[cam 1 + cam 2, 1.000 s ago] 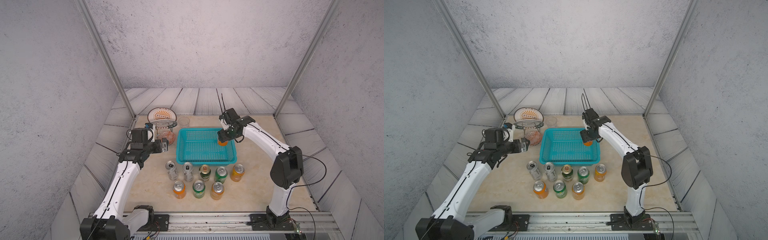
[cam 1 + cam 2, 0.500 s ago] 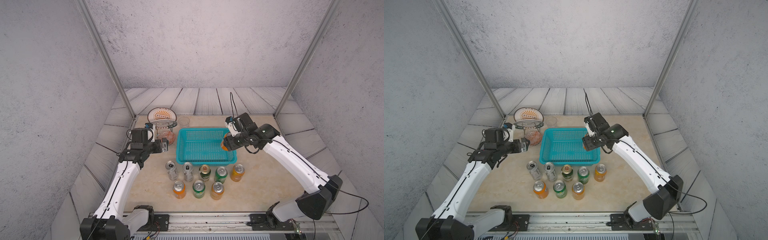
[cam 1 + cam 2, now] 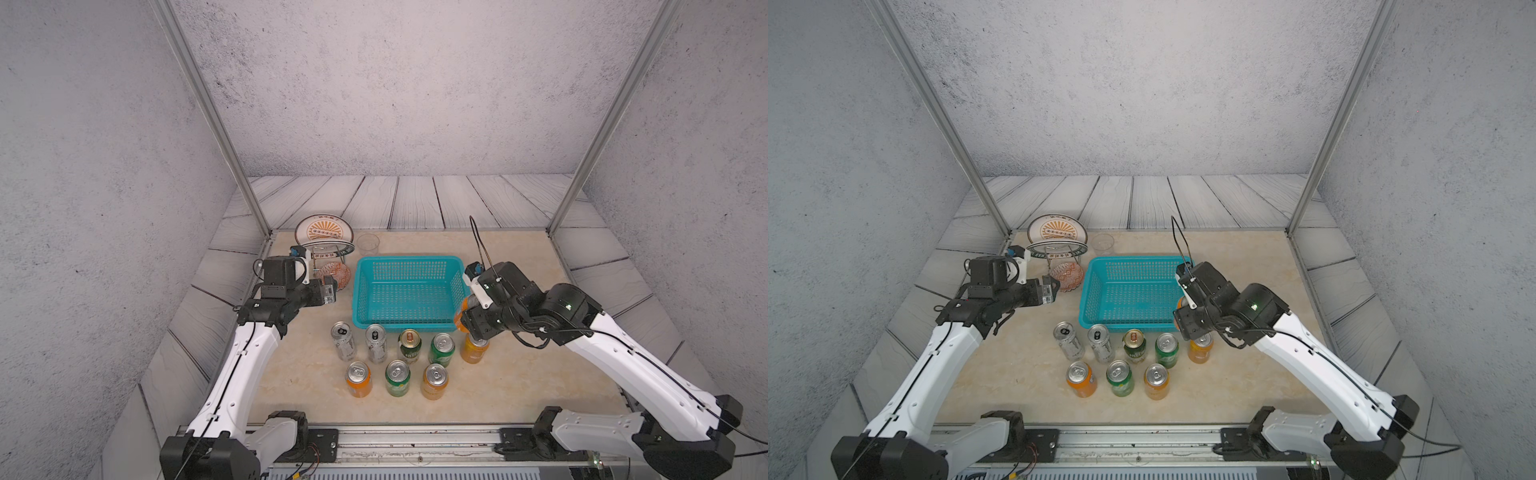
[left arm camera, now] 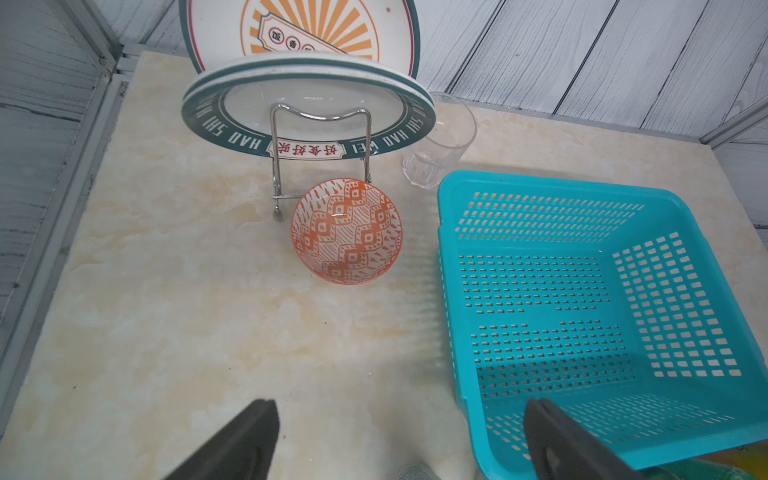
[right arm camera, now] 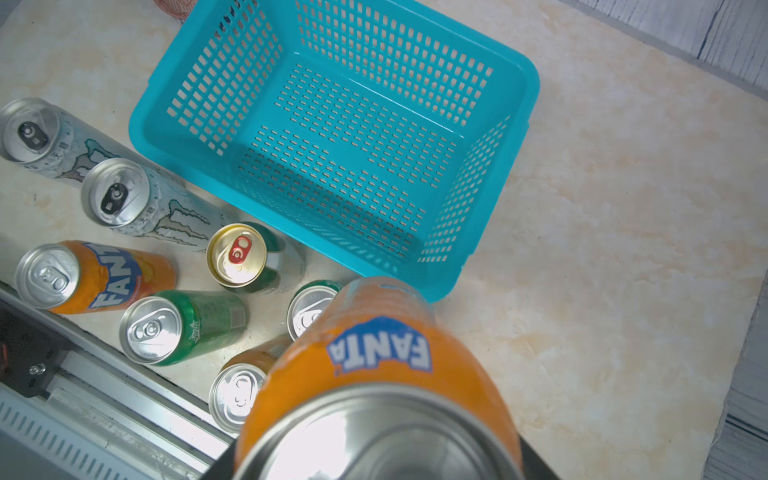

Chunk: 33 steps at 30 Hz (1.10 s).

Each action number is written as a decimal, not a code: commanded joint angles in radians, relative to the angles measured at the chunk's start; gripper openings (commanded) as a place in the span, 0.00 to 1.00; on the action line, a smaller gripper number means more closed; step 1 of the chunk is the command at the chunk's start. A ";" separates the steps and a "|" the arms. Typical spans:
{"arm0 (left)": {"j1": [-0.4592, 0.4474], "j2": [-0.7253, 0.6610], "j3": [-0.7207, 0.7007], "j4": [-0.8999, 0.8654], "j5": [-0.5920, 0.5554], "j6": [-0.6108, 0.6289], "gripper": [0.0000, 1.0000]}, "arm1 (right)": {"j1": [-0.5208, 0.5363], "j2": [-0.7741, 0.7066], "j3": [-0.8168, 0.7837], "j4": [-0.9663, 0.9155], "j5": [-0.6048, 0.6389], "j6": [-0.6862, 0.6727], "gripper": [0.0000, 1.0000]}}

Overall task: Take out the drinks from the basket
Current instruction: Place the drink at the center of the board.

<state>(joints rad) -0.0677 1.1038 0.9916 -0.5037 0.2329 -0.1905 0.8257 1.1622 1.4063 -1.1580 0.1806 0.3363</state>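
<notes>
At frame's left-centre: left gripper hovers, jaws spread | centre: basket | below it: eight cans stand on the table in two rows | right of centre: right gripper pinches an orange can above the back row's right end.

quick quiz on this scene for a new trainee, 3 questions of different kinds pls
1. True or false: two cans lie inside the basket.
2. What is the right gripper shut on? A a green can; B an orange can; C the clear cup.
3. How many cans stand on the table?
Key: 1 false, the basket is empty. 2 B. 3 eight.
</notes>
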 commanded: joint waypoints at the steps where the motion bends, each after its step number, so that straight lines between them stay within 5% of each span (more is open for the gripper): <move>1: 0.009 -0.015 -0.001 0.010 0.005 0.008 0.99 | 0.022 -0.083 -0.018 0.006 0.037 0.063 0.47; 33: 0.010 -0.015 0.002 0.000 -0.030 0.021 0.99 | 0.161 -0.267 -0.575 0.261 -0.028 0.310 0.46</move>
<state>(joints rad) -0.0673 1.1038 0.9920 -0.5045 0.2203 -0.1829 0.9756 0.9161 0.8452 -0.9924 0.1303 0.6159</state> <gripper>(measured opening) 0.987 0.703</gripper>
